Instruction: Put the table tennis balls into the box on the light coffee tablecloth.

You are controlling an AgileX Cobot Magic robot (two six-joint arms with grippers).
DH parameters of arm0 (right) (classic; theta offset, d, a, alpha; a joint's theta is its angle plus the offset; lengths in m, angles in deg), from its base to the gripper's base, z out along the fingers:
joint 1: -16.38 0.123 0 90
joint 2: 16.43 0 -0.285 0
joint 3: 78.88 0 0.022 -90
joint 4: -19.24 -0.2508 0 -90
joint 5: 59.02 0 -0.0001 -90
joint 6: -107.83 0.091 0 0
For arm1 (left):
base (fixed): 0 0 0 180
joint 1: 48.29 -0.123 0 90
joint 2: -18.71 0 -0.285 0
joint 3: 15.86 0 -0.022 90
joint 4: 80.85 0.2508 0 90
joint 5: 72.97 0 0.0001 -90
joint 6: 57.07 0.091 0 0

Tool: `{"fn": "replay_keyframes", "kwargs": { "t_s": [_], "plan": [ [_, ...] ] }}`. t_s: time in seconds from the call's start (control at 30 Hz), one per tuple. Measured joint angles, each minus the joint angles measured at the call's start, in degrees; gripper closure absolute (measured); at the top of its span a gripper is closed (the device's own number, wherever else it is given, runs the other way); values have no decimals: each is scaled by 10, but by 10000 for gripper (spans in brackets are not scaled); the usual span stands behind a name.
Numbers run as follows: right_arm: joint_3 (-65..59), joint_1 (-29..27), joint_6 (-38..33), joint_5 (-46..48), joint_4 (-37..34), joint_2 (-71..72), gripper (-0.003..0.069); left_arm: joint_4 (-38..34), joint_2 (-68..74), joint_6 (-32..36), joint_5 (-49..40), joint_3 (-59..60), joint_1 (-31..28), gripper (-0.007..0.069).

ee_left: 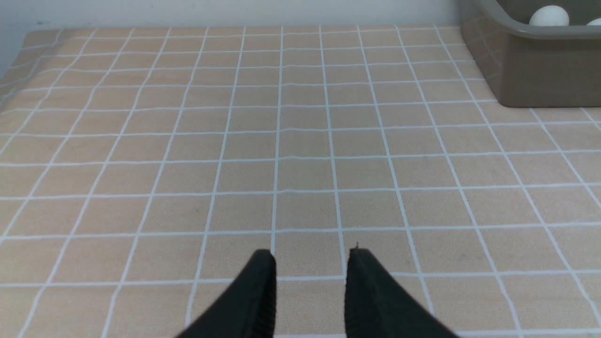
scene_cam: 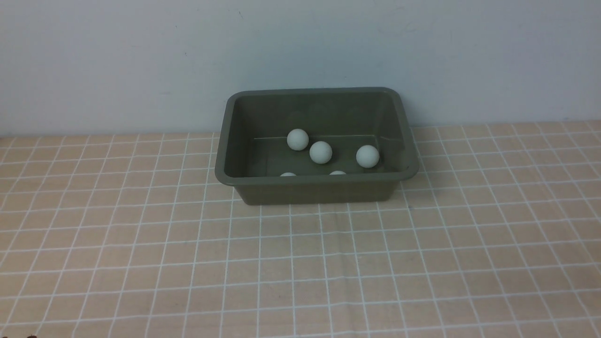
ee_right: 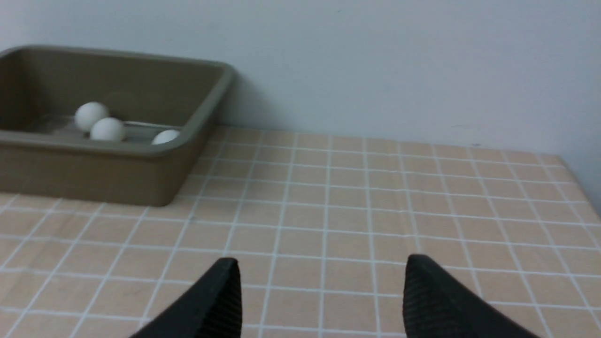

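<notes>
The olive-grey box [scene_cam: 314, 179] stands on the light coffee tablecloth [scene_cam: 300, 263] at the back middle, against the wall. Several white table tennis balls lie inside it: three in full sight [scene_cam: 297, 139] [scene_cam: 320, 152] [scene_cam: 367, 156] and two half hidden behind the near wall [scene_cam: 288, 174] [scene_cam: 337, 172]. Neither gripper shows in the front view. My left gripper [ee_left: 311, 253] is open and empty over bare cloth, with the box [ee_left: 540, 70] and a ball [ee_left: 548, 16] far off to one side. My right gripper [ee_right: 321, 263] is wide open and empty over bare cloth, away from the box [ee_right: 94, 173] and its balls [ee_right: 108, 129].
A pale blue-grey wall [scene_cam: 141, 61] rises right behind the box. The cloth's edges show in the wrist views [ee_left: 19, 51] [ee_right: 577, 173]. No balls show on the cloth outside the box.
</notes>
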Motion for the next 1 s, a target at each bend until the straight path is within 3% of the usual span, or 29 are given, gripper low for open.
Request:
{"fn": "replay_keyframes", "kwargs": {
  "t_s": [0.4,1.0],
  "plan": [
    [-101,-17,0,6,-14,84,231,0,0,-1,0,0,0,463],
    [-111,-16,0,9,-19,84,231,0,0,-1,0,0,0,463]
  ]
}}
